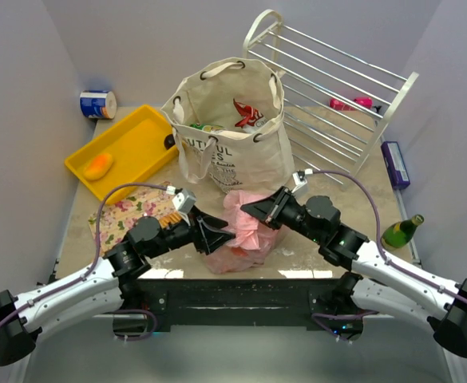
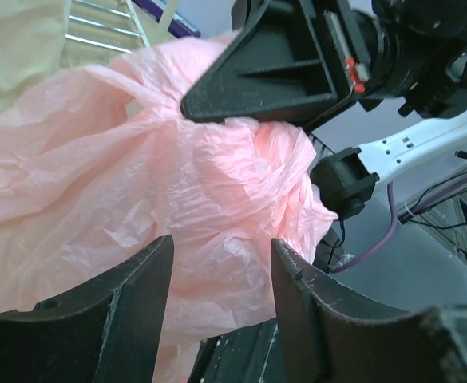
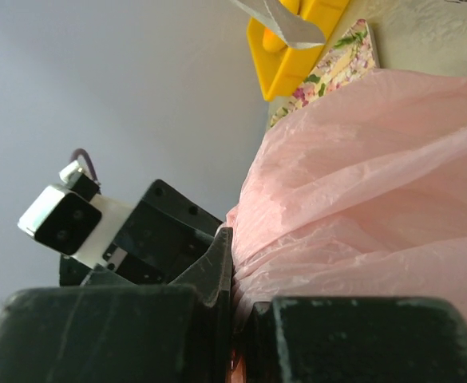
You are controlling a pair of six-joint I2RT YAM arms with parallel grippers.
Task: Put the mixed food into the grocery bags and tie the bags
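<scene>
Two grippers meet at the pink bag, which sits crumpled at the near middle, just in front of the canvas tote. On the left, the left gripper has its jaws spread wide and grips nothing. The bag's bulging side lies just ahead of the gap, and whether the film touches either finger is unclear. The bag looks like thin, light, slack film, probably slippery and easy to tear, so it should crumple rather than slide when pushed. The bunched film near its top seems the safest place to take hold. On the right, the right gripper has its jaws closed to a slit, pinching a fold of film at the bag's upper far side
</scene>
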